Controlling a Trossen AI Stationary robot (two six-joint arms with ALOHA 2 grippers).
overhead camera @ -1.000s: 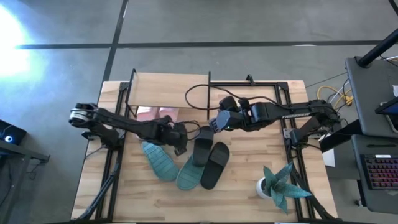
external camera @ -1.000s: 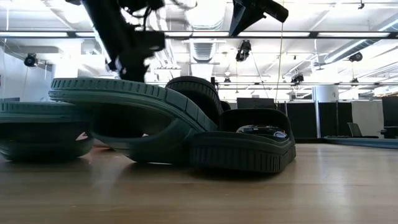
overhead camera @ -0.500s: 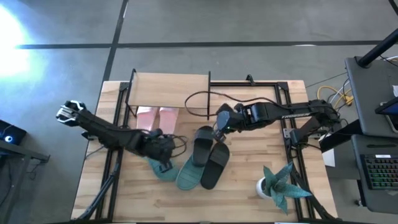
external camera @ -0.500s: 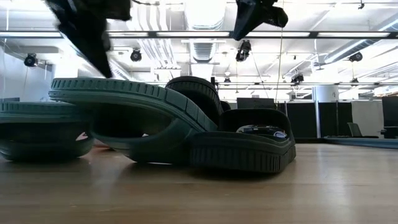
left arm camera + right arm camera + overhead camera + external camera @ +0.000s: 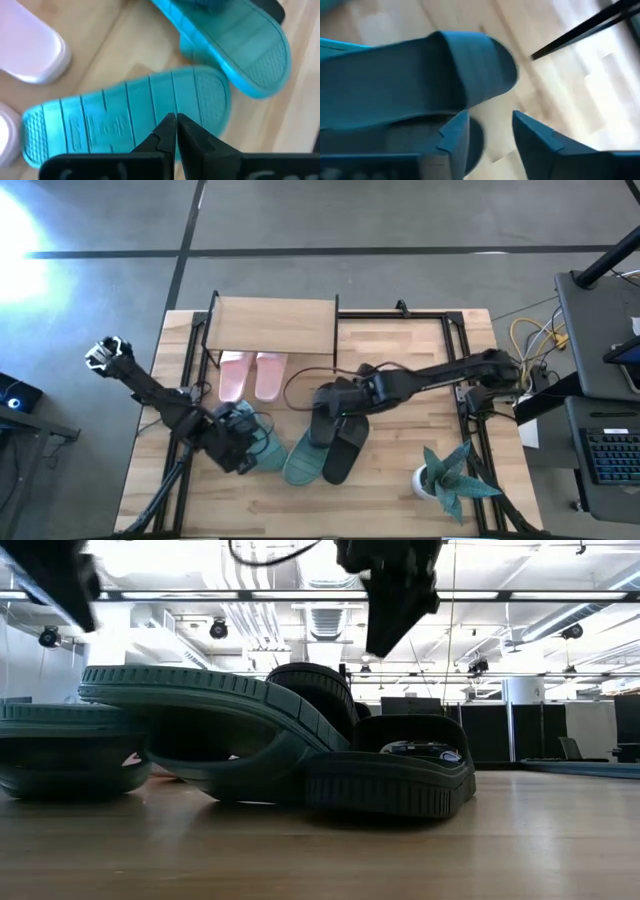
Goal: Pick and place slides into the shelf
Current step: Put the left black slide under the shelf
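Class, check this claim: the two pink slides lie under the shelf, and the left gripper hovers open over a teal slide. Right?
Not quite: the left gripper is shut, as the left wrist view shows. It does hover over a teal slide, and the pink slides do lie under the shelf.

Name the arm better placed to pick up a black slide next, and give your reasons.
Right. Its claw is open directly over the black slides, fingers spread beside one strap. The left claw is shut, pointing at the teal slide farther from them.
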